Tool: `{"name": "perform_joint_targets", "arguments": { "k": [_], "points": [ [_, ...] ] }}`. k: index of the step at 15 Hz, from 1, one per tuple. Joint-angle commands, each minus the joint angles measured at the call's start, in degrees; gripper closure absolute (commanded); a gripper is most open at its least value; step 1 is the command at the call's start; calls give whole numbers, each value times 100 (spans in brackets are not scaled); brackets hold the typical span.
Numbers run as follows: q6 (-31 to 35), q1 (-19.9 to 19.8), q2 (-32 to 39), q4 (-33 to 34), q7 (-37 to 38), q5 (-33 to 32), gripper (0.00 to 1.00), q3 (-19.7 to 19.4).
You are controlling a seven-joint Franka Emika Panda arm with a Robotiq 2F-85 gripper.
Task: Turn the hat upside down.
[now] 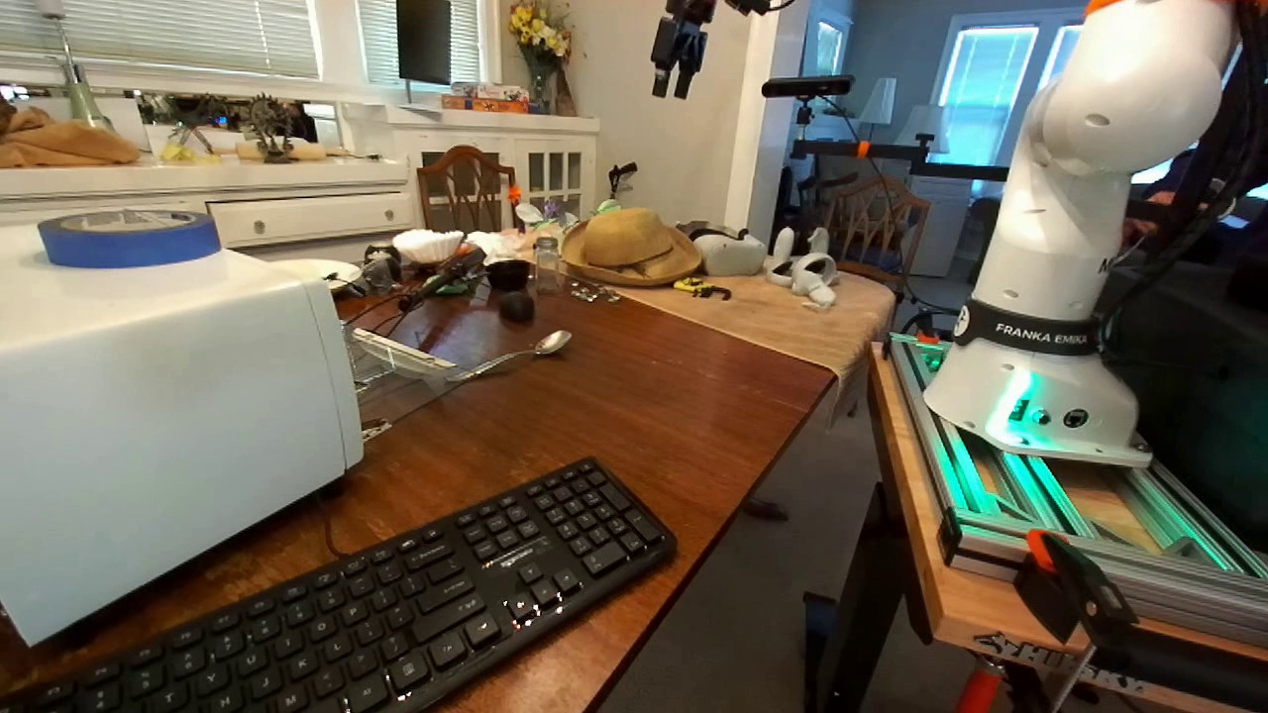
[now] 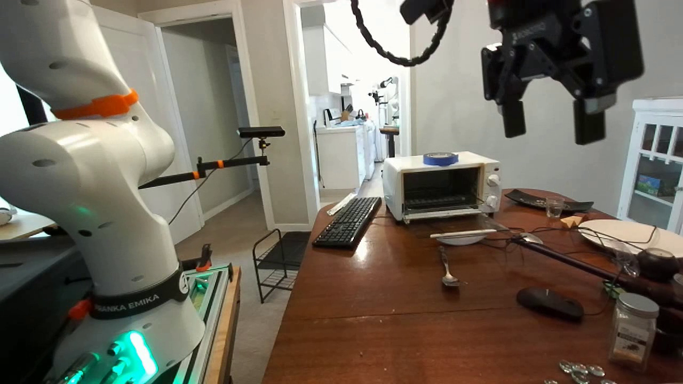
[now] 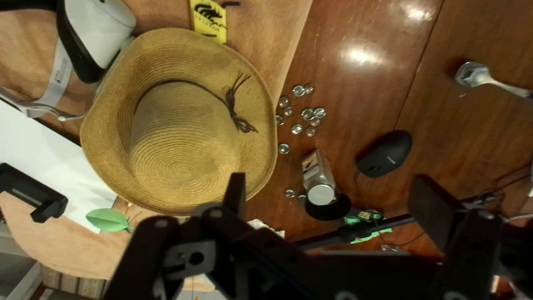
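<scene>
Wrist view only: hat's (image 3: 183,141) concentric weave

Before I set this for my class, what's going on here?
A robot arm holds its claw open and empty in midair, so it isn't handling anything at this moment. The straw hat sits crown up beside a white headset, not yet turned upside down.

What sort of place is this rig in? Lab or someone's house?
Most likely a home, probably the dining room: there's a polished wooden table, a glass-paned white cabinet and, in the next room, what looks like a kitchen counter.
</scene>
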Motion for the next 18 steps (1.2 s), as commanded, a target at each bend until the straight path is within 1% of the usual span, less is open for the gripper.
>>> {"name": "perform_joint_targets", "arguments": {
  "k": [1,3,9,11,14,18],
  "points": [
    [509,-283,953,551,289,-391,0,68],
    [654,-385,1392,818,471,-642,0,83],
    [682,-510,2659,1665,868,-1286,0,81],
    [774,-541,3068,1880,1030,-1406,0,72],
    [711,-569,3647,2283,1218,-1472,0,77],
    [624,-595,4188,2689,1369,-1488,0,69]
  ]
}}
